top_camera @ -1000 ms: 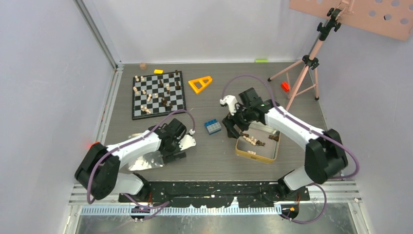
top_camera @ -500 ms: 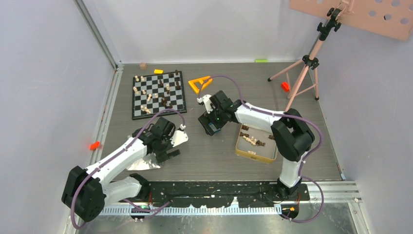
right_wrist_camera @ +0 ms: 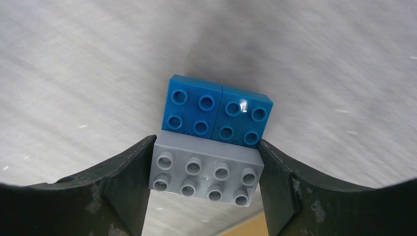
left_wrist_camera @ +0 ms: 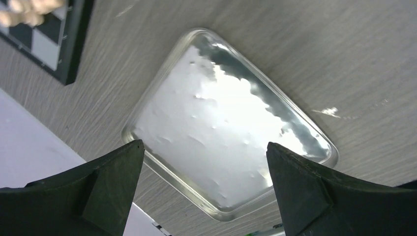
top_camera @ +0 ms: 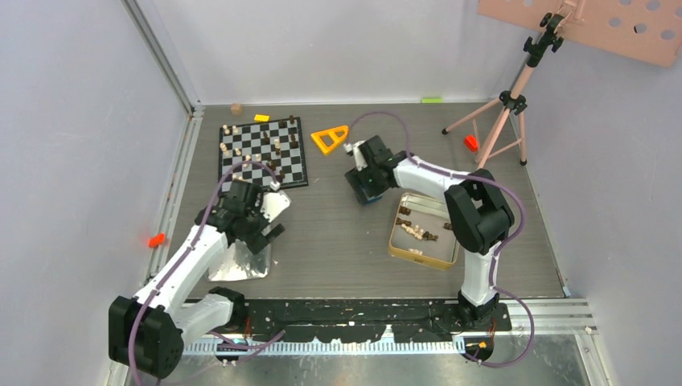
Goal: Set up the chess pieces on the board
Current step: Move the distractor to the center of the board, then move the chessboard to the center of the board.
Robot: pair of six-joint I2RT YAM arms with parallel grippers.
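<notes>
The board (top_camera: 261, 153) lies at the far left with several light and dark chess pieces (top_camera: 273, 146) scattered on it. Its corner (left_wrist_camera: 46, 42) and blurred light pieces (left_wrist_camera: 24, 10) show in the left wrist view. More pieces (top_camera: 414, 231) lie in the gold-rimmed tin (top_camera: 402, 249). My left gripper (top_camera: 259, 233) (left_wrist_camera: 204, 145) is open and empty above the silver tray (left_wrist_camera: 226, 128). My right gripper (top_camera: 366, 186) (right_wrist_camera: 207, 143) is shut on a toy brick: the fingers (right_wrist_camera: 123, 182) clamp its grey part (right_wrist_camera: 206, 172), with the blue part (right_wrist_camera: 216, 110) beyond.
The silver tray (top_camera: 241, 264) lies near the left arm. An orange triangle (top_camera: 330, 138), a yellow block (top_camera: 261, 117), a wooden cube (top_camera: 236, 108) and a green block (top_camera: 432, 100) lie at the back. A pink tripod (top_camera: 503, 112) stands at the back right.
My right gripper swung left and down onto the toy brick and closed on it. My left arm swung left toward the board.
</notes>
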